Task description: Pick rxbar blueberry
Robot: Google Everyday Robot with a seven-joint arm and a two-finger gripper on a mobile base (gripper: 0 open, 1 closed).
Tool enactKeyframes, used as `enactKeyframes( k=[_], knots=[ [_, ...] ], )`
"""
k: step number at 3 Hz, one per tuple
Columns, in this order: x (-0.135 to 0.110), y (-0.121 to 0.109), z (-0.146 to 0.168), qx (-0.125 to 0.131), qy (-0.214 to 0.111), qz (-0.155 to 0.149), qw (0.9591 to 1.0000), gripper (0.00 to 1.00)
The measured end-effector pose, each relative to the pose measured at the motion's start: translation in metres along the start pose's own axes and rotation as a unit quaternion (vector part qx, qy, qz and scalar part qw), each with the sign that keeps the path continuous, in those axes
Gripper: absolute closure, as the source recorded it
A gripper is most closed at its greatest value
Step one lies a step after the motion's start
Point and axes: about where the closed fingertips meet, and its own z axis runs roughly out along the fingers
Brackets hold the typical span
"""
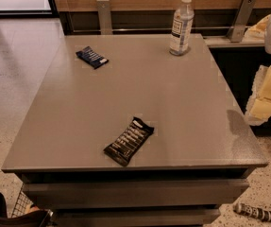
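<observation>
The rxbar blueberry (92, 57) is a small flat navy-blue bar with white lettering and a pale end. It lies flat on the grey table (182, 93) near the far left corner. My gripper (262, 103) hangs at the right edge of the view, pale white and yellow, beyond the table's right side. It is far from the bar and holds nothing that I can see.
A longer black-wrapped bar (129, 141) with white text lies near the table's front edge. A clear water bottle (181, 25) stands upright at the far right of the table. A wooden wall with metal brackets runs behind. A striped object (259, 213) lies on the floor at the front right.
</observation>
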Motion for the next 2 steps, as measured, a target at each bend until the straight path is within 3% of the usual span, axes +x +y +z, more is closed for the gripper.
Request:
enactKeyframes(
  k=[1, 2],
  knots=[
    [-0.001, -0.002, 0.001, 0.002, -0.002, 0.001, 1.0, 0.0],
    [-0.012, -0.024, 0.01, 0.03, -0.027, 0.01, 0.9991, 0.0]
  ],
)
